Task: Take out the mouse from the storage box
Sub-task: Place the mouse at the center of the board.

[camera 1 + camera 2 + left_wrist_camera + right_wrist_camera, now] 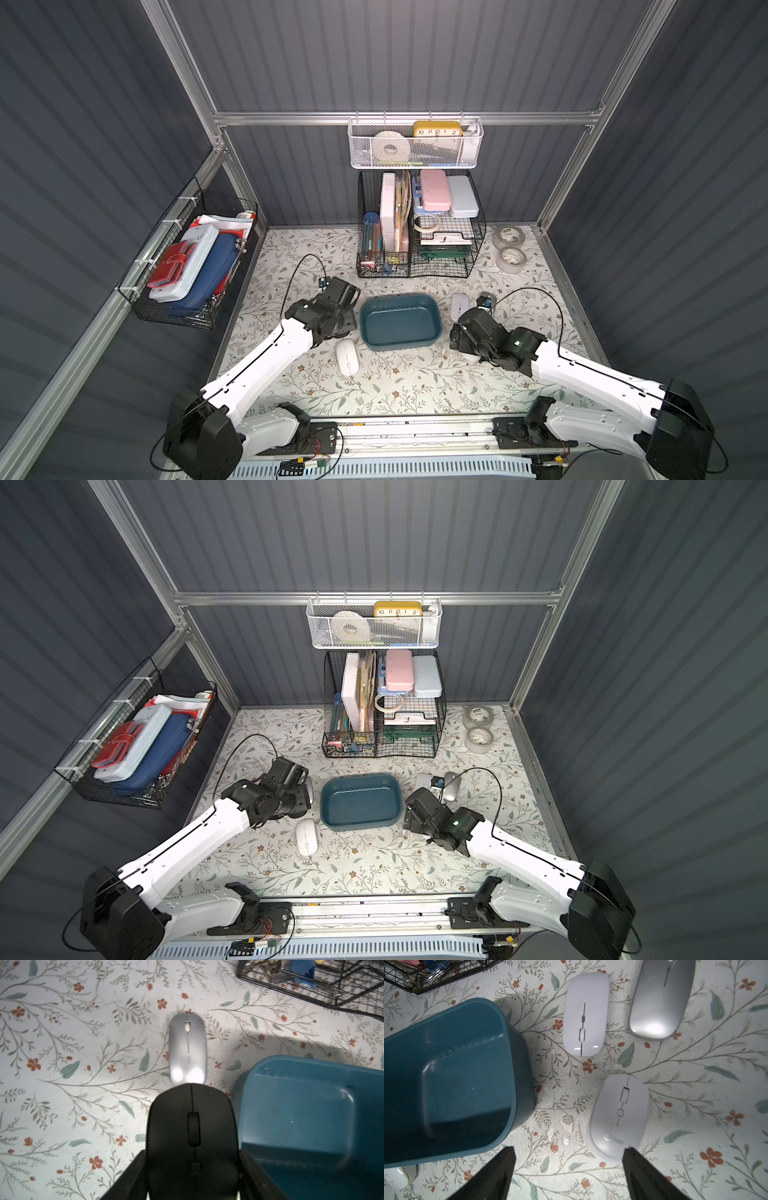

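The shallow teal-blue plastic storage box [400, 322] sits empty; left end effector [192, 1167] grips the black plastic mouse [192, 1122] just left of it, right end effector [568, 1153] spread wide, idle, so only set-down seems left.

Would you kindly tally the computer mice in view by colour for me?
White mice: 3
Silver mice: 2
Black mouse: 1
Total: 6
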